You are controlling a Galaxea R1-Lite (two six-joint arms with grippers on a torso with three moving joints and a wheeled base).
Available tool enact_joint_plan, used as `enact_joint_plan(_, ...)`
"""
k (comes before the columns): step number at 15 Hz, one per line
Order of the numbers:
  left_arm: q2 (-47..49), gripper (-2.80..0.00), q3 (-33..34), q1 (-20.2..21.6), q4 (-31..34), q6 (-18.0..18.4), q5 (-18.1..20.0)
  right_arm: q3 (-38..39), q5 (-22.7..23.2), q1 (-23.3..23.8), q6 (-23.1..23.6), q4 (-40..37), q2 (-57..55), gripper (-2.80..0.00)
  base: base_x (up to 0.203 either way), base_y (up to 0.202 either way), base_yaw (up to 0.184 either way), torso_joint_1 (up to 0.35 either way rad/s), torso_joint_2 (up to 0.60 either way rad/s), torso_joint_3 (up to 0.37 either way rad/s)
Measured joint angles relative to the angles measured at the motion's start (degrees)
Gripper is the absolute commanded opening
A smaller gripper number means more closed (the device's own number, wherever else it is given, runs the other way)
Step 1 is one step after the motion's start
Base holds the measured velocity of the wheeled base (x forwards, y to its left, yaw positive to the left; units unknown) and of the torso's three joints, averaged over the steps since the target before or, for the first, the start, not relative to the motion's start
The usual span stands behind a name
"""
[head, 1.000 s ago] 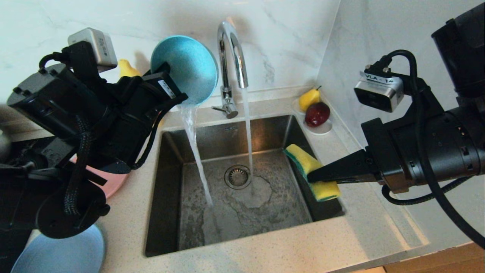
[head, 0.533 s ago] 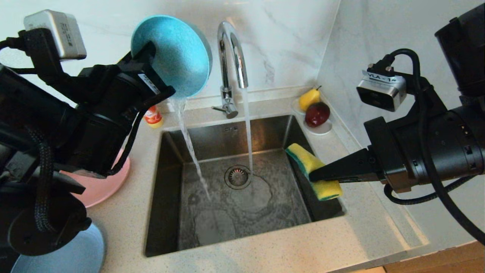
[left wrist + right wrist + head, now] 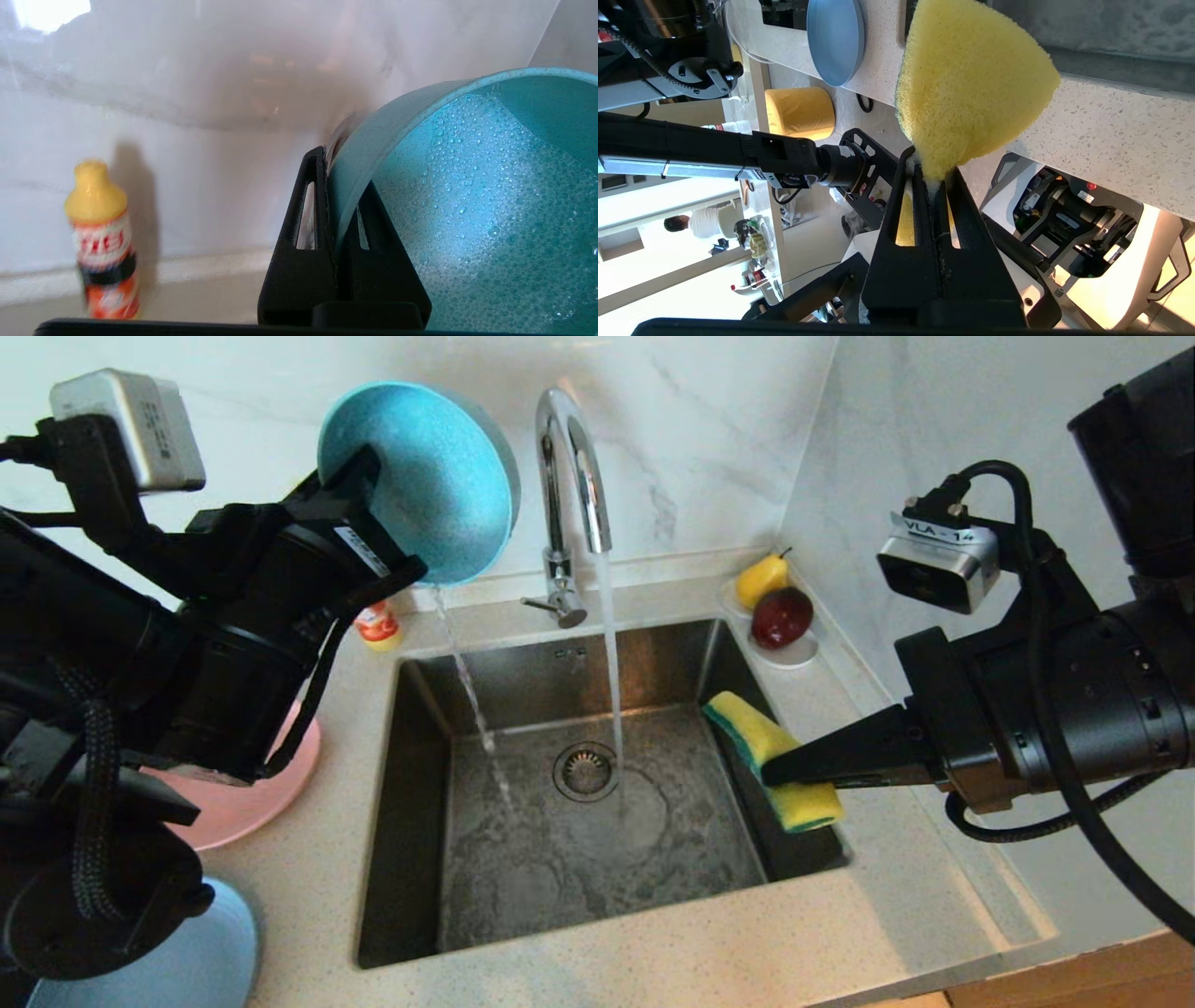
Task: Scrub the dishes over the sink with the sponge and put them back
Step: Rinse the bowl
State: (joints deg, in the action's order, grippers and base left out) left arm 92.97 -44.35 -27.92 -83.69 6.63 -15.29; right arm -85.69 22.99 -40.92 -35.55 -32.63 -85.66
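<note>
The teal bowl (image 3: 420, 476) is held up on its edge over the back left corner of the sink (image 3: 579, 784), beside the chrome tap (image 3: 569, 495). Its open side faces toward the front and slightly down, and a thin stream of water falls from its low rim into the basin. The left gripper (image 3: 337, 219) has its 2 fingers closed narrowly on the bowl's wall, 1 finger outside and 1 inside; the inside of the bowl is covered with small foam bubbles.

The sponge (image 3: 775, 756) is pinched by the right gripper (image 3: 767, 771) at its narrow middle, with the jaws nearly together. Its long axis runs along the right wall of the sink, from the back toward the front, and the green layer faces the basin. In the right wrist view the wide yellow end (image 3: 971, 84) spreads out beyond the fingertips.

Water runs from the tap onto the sink floor near the round drain (image 3: 585, 770). On the counter left of the sink lie the pink plate (image 3: 252, 793) and, nearer the front, the light-blue plate (image 3: 177, 952). A small bottle with a yellow cap (image 3: 103, 242) stands at the back wall. At the back right corner, a white saucer (image 3: 794, 653) holds a yellow pear (image 3: 761, 579) and a dark red fruit (image 3: 781, 616).
</note>
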Motion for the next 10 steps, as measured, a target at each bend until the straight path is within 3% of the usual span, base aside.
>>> enact_joint_plan(6,-1.9,-2.80,-1.7,5.3,24.5,-4.4,-2.5,0.5,-0.1,0.0,-0.1,-0.3,0.5,-2.80,0.000,0.000,0.000,0.000,0.00,0.000)
enact_joint_plan(8,-4.1,-2.80,-5.8,7.1,38.0,-9.1,-2.4,0.6,-0.1,0.0,0.0,-0.2,0.7,-2.80,0.000,0.000,0.000,0.000,0.00,0.000)
enact_joint_plan(10,-6.2,-2.80,-15.5,10.6,57.6,-16.6,-0.8,1.0,-0.2,0.0,0.1,-0.1,0.9,-2.80,0.000,0.000,0.000,0.000,0.00,0.000)
